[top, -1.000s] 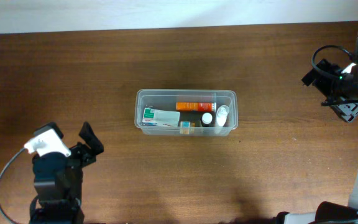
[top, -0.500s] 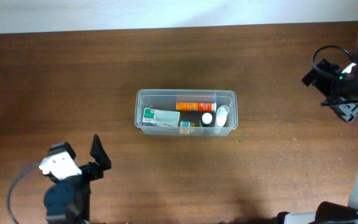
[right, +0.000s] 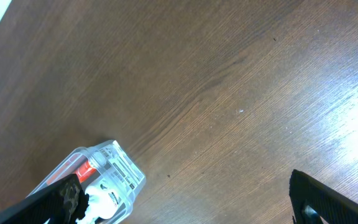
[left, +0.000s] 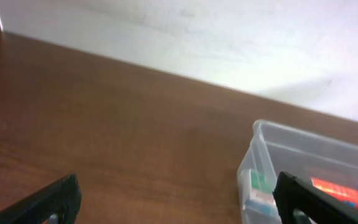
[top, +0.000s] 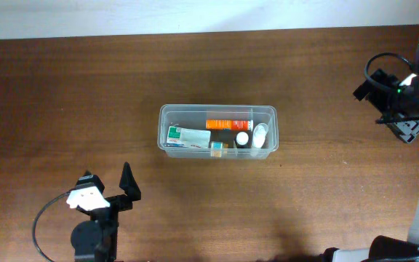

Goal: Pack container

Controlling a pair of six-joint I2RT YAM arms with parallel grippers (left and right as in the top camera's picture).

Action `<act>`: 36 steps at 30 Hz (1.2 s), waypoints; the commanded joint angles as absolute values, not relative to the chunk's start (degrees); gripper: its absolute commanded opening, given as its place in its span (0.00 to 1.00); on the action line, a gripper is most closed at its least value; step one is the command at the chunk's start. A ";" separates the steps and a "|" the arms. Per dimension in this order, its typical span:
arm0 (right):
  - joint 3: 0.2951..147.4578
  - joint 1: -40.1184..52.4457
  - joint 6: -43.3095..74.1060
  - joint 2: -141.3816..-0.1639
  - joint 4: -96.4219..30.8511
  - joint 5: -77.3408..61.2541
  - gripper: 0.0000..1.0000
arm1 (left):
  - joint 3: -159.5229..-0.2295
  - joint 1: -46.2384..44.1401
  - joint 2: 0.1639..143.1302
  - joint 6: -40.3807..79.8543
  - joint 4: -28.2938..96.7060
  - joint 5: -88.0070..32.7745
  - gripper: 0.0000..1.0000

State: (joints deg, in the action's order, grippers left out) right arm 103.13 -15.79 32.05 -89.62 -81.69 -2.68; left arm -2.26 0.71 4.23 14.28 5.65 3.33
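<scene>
The clear plastic container [top: 217, 131] stands at the table's middle. Inside lie a white-and-green carton [top: 188, 135], an orange tube [top: 228, 124], a small white bottle [top: 260, 135] and a white cap [top: 242, 137]. The container also shows in the left wrist view [left: 303, 171] and in the right wrist view [right: 107, 177]. My left gripper [top: 115, 191] is open and empty, low at the front left, well away from the container. My right gripper [top: 395, 109] is open and empty at the far right edge.
The brown wooden table [top: 86, 102] runs to a white wall [left: 229, 37] at the back. Cables hang by the right arm [top: 373, 69] and the left arm [top: 46, 218].
My left arm has drawn back toward the front edge and shifted right. The right arm and the container have not moved.
</scene>
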 commanded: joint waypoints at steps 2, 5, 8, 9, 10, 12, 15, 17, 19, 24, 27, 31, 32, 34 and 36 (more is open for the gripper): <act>103.35 -16.16 31.73 -89.73 -81.67 -2.76 0.98 | -0.47 0.25 0.32 13.58 3.46 2.76 1.00; 103.35 -16.16 31.73 -89.73 -81.67 -2.76 0.98 | -0.47 0.12 0.30 13.58 4.01 2.74 1.00; 103.35 -16.16 31.73 -89.73 -81.67 -2.76 0.98 | -0.49 0.12 0.36 13.58 4.38 2.74 1.00; 103.35 -16.16 31.73 -89.73 -81.67 -2.76 0.99 | -0.49 0.12 0.36 13.61 4.36 2.74 1.00; 103.35 -16.16 31.73 -89.73 -81.67 -2.76 0.99 | -0.49 0.12 0.36 13.58 4.36 2.74 1.00; 103.35 -16.16 31.73 -89.73 -81.67 -2.76 0.98 | -0.49 0.12 0.36 13.58 4.36 2.74 1.00; 103.35 -16.16 31.73 -89.73 -81.67 -2.76 0.98 | -0.49 0.12 0.36 13.58 4.38 2.74 1.00; 103.35 -16.14 31.73 -89.73 -81.67 -2.76 0.98 | -0.49 0.12 0.36 13.58 4.36 2.72 1.00; 103.35 -16.16 31.73 -89.73 -81.67 -2.76 0.98 | -0.49 0.12 0.36 13.58 4.38 2.72 1.00; 103.35 -16.14 31.73 -89.73 -81.67 -2.76 0.98 | -0.49 0.12 0.36 13.58 4.36 2.74 1.00; 103.35 -16.16 31.73 -89.73 -81.67 -2.76 0.98 | -0.49 0.12 0.36 13.58 4.38 2.74 1.00; 103.35 -16.16 31.73 -89.73 -81.67 -2.76 0.98 | -0.51 0.12 0.36 13.61 4.38 2.74 1.00; 103.35 -16.16 31.73 -89.73 -81.67 -2.76 0.98 | -0.51 0.12 0.36 13.58 4.38 2.74 1.00; 103.35 -16.03 31.73 -89.69 -81.67 -2.76 0.98 | -0.51 0.12 0.36 13.58 4.38 2.74 1.00; 103.33 -15.40 31.62 -88.71 -82.11 -1.91 0.98 | -0.51 0.12 0.36 13.58 4.36 2.74 1.00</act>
State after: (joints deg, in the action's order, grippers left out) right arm 103.13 -15.77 32.10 -89.62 -81.73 -2.66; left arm -0.95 0.38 0.89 14.28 4.45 3.20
